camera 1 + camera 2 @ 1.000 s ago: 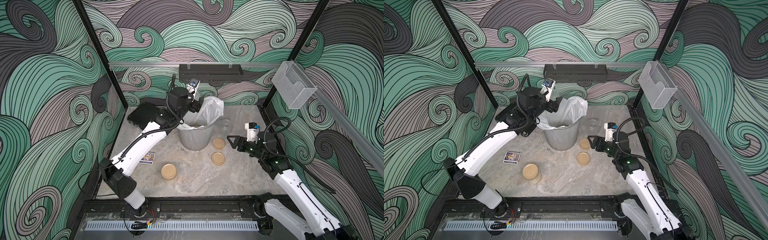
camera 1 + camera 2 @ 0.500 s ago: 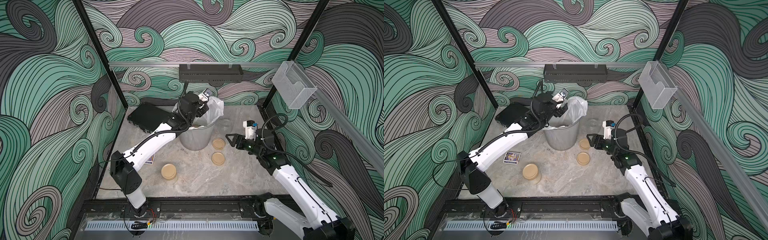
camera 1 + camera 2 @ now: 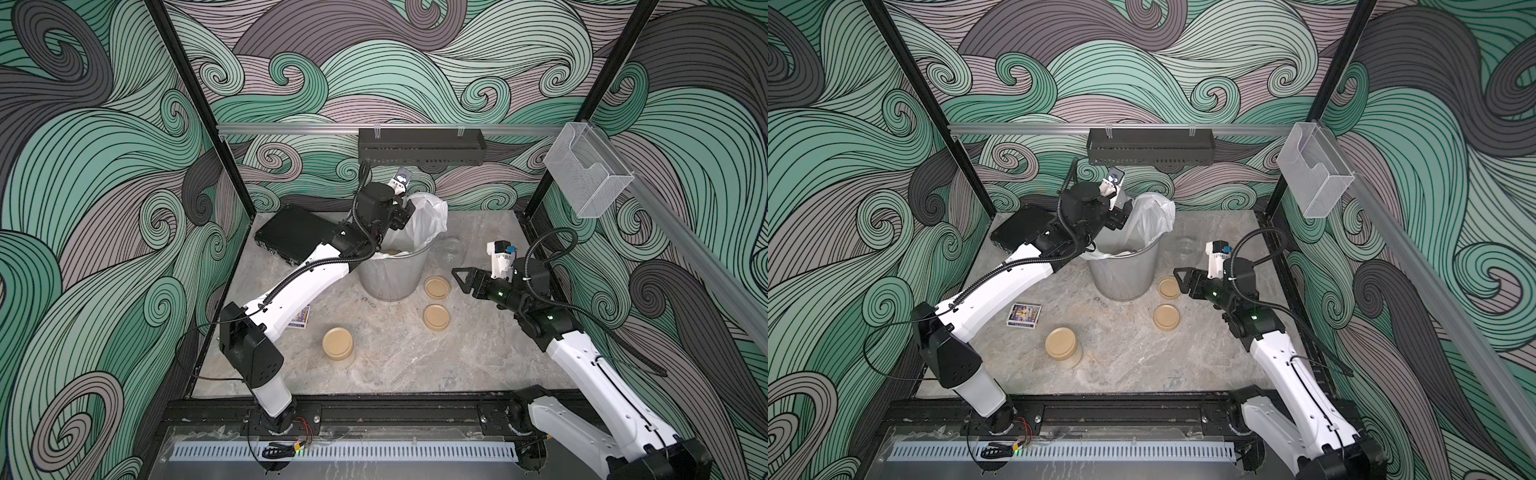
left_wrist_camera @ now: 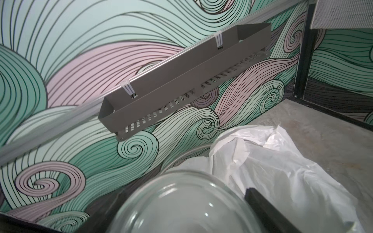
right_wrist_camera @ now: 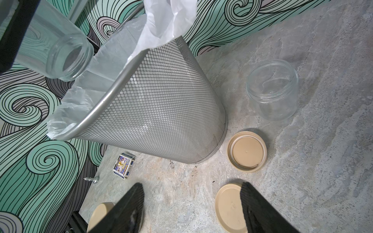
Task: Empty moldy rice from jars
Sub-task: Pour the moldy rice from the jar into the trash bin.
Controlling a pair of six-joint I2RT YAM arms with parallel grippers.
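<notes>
My left gripper [image 3: 405, 214] [image 4: 185, 201] is shut on a clear lidless jar [image 5: 50, 46] [image 4: 181, 207], tilted mouth-down over the silver mesh bin [image 3: 392, 278] [image 3: 1121, 276]; no grains show in it. A pale heap of moldy rice [image 3: 395, 252] lies in the bin's white liner. A second open jar [image 3: 451, 249] [image 5: 272, 90] stands empty beside the bin. A third jar [image 3: 338, 343] [image 3: 1062, 346] with its tan lid on stands near the front. My right gripper [image 3: 459, 276] [image 5: 191, 201] hangs open above the table beside two loose tan lids [image 3: 437, 286] [image 3: 436, 317].
A small printed box [image 3: 1023, 314] [image 5: 124, 165] lies left of the bin, near a small silver piece [image 5: 91, 179]. A black case [image 3: 295, 239] sits at the back left. A black shelf [image 3: 419, 147] and a clear holder [image 3: 586, 178] hang on the walls.
My left arm has moved the jar only slightly over the bin's mouth. My right gripper has barely shifted and stays open.
</notes>
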